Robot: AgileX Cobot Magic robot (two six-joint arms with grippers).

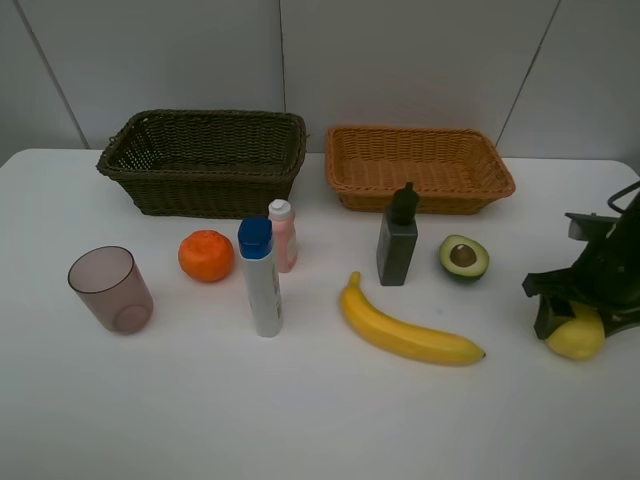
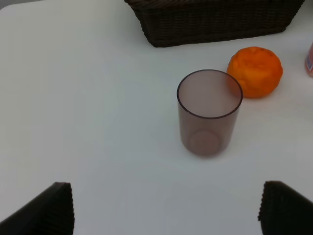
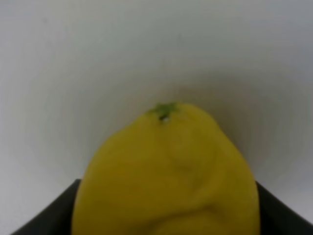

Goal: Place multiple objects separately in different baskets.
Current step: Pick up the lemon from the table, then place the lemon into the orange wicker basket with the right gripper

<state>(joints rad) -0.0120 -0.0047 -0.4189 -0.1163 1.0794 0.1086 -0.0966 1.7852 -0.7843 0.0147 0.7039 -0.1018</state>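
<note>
**Baskets empty, lemon being gripped**

High view: both baskets (image 1: 205, 160) (image 1: 420, 168) hold nothing; seven items sit on the bench (image 1: 300, 410).

Left wrist: left tool (image 2: 164, 208) gapes wide near the cup (image 2: 209, 111).

Right wrist: right tool (image 3: 164, 215) clasps the lemon (image 3: 166, 176).

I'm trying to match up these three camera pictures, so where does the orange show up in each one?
Exterior high: the orange sits left of centre, in front of the dark basket, right of the mauve cup.
Left wrist: the orange is beyond the cup, near the dark basket.
Right wrist: not in it; only the lemon shows.
Shared landmark: the cup beside the orange.
</note>
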